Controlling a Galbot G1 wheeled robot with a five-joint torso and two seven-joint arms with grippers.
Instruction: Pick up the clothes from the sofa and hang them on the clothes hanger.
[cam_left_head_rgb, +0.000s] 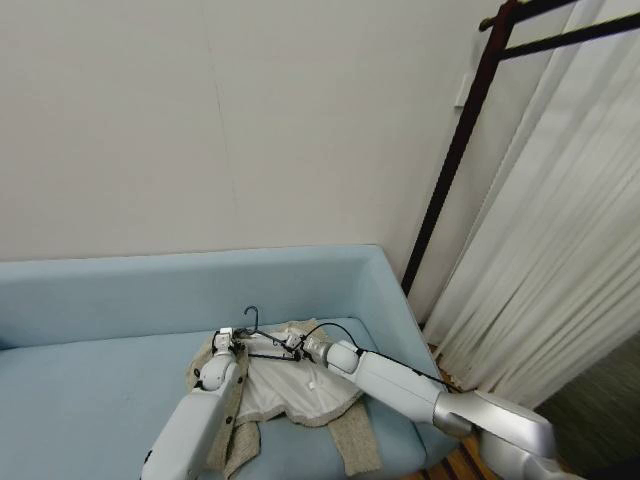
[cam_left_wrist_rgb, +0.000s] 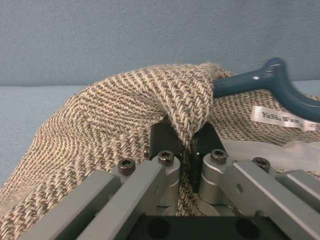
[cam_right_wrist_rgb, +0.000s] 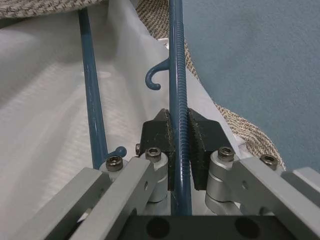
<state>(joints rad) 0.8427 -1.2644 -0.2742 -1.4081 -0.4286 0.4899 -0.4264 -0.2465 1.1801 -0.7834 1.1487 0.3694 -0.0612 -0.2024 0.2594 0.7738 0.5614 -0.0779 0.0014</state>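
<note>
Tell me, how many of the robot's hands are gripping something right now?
2. The left gripper pinches a fold of the knit garment; the right gripper clamps a bar of the blue hanger. Both are over the sofa seat.

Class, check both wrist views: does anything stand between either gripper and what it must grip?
Nothing visible does. The left gripper is shut directly on a fold of the knit garment; the right gripper is shut directly on the blue hanger.
</note>
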